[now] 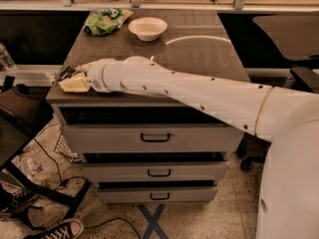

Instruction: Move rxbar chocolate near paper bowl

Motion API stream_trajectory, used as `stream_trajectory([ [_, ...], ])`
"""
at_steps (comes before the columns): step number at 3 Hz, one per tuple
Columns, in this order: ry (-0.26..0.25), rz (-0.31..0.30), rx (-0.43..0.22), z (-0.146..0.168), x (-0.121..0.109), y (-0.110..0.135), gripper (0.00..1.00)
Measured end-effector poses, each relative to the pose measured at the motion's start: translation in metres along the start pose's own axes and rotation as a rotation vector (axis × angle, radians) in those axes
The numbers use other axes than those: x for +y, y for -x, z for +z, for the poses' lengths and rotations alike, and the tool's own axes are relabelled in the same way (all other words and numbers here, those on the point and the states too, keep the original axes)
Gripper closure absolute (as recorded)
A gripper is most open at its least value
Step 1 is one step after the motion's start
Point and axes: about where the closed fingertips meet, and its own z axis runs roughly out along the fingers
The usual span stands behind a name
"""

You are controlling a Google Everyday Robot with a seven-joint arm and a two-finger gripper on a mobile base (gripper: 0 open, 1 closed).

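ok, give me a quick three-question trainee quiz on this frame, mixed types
1. True or false: the tool hovers at the far right corner of the cabinet top.
2. What lies on the picture's left of the paper bowl? A) green snack bag B) mug C) sponge
3. How many drawer handles show on the cabinet front?

Key:
1. False. The tool is at the near left corner, right by the rxbar chocolate.
2. A
3. Three
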Motion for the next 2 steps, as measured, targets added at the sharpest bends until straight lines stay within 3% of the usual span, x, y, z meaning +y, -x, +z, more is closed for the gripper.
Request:
stream_trajectory([
  [2,0.0,0.0,0.0,-0.0001,-0.0001,0.0001,1.0],
])
